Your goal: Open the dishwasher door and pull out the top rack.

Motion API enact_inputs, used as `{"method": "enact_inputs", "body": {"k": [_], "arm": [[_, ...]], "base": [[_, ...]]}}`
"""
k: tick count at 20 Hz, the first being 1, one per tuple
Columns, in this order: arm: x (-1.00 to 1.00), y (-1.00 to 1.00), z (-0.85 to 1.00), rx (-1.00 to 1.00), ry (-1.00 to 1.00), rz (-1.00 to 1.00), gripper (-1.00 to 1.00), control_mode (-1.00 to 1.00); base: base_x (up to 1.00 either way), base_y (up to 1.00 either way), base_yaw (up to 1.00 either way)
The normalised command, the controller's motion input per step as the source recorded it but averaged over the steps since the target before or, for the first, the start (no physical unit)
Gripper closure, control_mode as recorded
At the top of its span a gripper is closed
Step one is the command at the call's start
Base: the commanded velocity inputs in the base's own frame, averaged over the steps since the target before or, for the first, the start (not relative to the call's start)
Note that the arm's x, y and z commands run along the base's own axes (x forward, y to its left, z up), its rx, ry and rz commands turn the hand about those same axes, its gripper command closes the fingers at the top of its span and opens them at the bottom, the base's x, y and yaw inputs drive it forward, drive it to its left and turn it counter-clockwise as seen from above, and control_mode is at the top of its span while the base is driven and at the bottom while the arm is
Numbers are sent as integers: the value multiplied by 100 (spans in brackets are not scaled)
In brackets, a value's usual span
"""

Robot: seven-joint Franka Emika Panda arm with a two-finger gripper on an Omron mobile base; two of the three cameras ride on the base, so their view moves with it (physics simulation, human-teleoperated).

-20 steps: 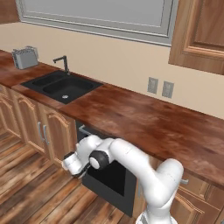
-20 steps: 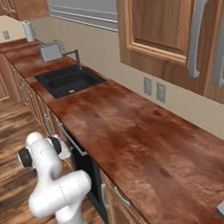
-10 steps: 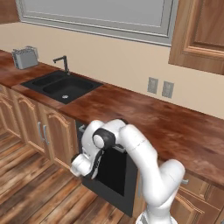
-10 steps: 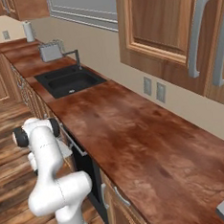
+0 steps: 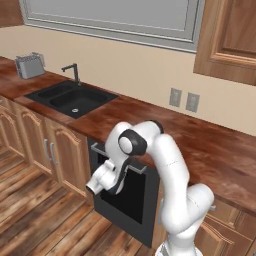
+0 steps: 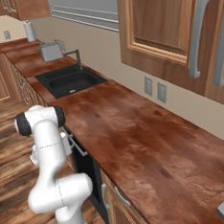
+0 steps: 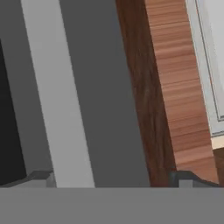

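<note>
Hand view, gripper [image 7: 111,179] straddling handle [image 7: 57,109]

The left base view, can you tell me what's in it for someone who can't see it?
A white robot arm bends down in front of a shut black dishwasher door, its hand up against the long grey bar handle. The door sits under a reddish-brown counter, with a black sink and a toaster further left.

A black sink [image 5: 70,99] with a dark faucet [image 5: 74,73] sits sunk in the brown countertop [image 5: 210,150] — a grey toaster [image 5: 29,65] stands near the far left end, two outlets [image 5: 183,99] on the wall.
</note>
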Motion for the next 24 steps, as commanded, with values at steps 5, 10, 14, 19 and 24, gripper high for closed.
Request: {"method": "enact_inputs", "body": {"k": [5, 10, 14, 19, 24], "arm": [[6, -15, -66, 21, 1, 10, -100, -100], [3, 6, -81, 14, 0, 7, -100, -100], [66, -23, -35, 11, 3, 0, -100, -100], [79, -38, -12, 11, 6, 0, 100, -100], [32, -35, 50, 31, 23, 0, 100, -100]], "base": [[0, 0, 0], [0, 0, 0], [0, 0, 0], [0, 0, 0], [0, 0, 0]]}}
